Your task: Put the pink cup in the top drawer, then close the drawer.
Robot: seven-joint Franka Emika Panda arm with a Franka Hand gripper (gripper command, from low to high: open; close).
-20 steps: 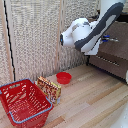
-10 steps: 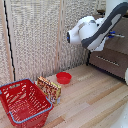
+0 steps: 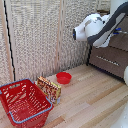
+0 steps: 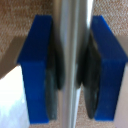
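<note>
White arm (image 3: 97,27) raised by dresser (image 3: 110,57), end effector (image 4: 72,70) clamped on silver handle (image 4: 72,30)

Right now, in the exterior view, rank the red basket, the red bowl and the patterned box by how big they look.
1. Basket, clearly the largest, though it also sits nearest the camera.
2. Patterned box, mid-sized.
3. Bowl, smallest, but it lies farther back, so its gap to the box is unsure.

Red basket (image 3: 22,102), red bowl (image 3: 63,77)

Open floor between red basket (image 3: 25,104), bowl (image 3: 63,77) and dresser (image 3: 111,56).
</note>
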